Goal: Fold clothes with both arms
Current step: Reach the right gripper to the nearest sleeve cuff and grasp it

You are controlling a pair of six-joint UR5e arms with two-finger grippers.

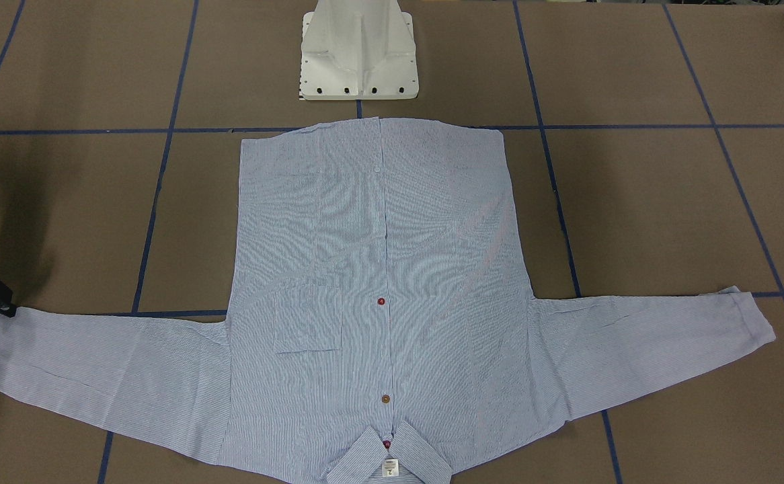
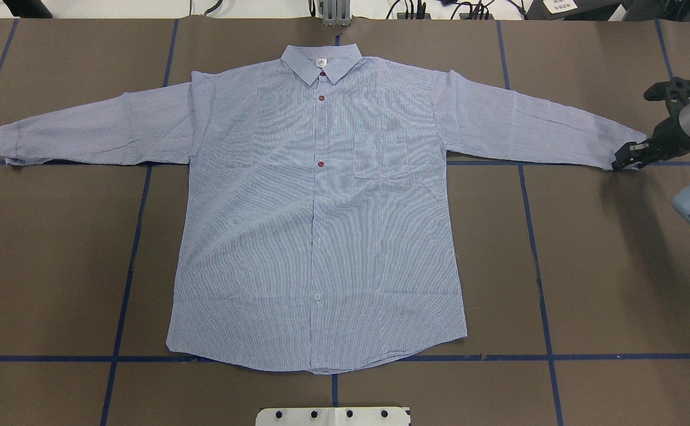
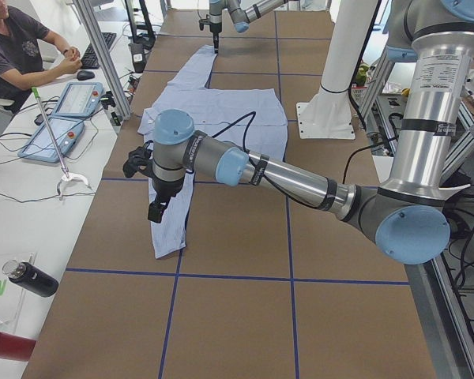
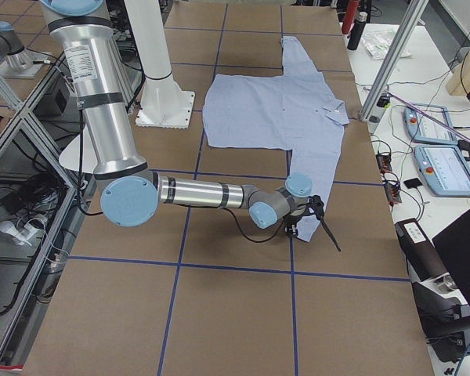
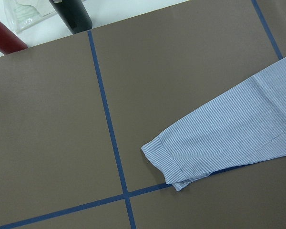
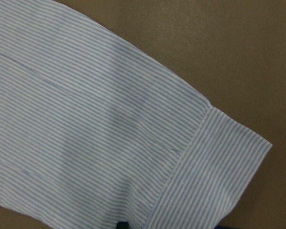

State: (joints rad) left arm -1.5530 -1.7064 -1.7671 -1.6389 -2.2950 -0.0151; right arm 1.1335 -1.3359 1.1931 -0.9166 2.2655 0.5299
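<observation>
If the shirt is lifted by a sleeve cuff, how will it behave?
Probably floppy: the shirt lies flat in thin, softly creased cloth, so a lifted sleeve cuff would likely drape and trail. Likely light for its spread; the right pincer at that cuff could drag the sleeve when pushing. Unlikely to roll or tip.

**Shirt** [image 2: 321,236]: light blue with fine white stripes throughout, collar [image 2: 345,59] and cuffs included.

**Buttons**, from the collar toward 6 o'clock in the overhead view: collar button [image 2: 322,74] red, second button [image 2: 321,97] brown, chest button [image 2: 321,164] red, low button [image 2: 316,297] pale blue.

**Label** [image 2: 321,61]: white.

**Table** [image 2: 617,284]: matt brown, crossed by a grid of dark blue tape [image 2: 535,248].

**Base** [image 1: 358,54]: white.

**Left arm** [image 3: 292,180] and **right arm** [image 4: 207,193]: silver tubes, grey joints, light blue caps.

**Left gripper** [image 3: 156,212] and **right gripper** [image 2: 623,160]: black.

At 8 o'clock in the left view: black bottle [image 3: 31,278], red cylinder [image 3: 4,345].
</observation>
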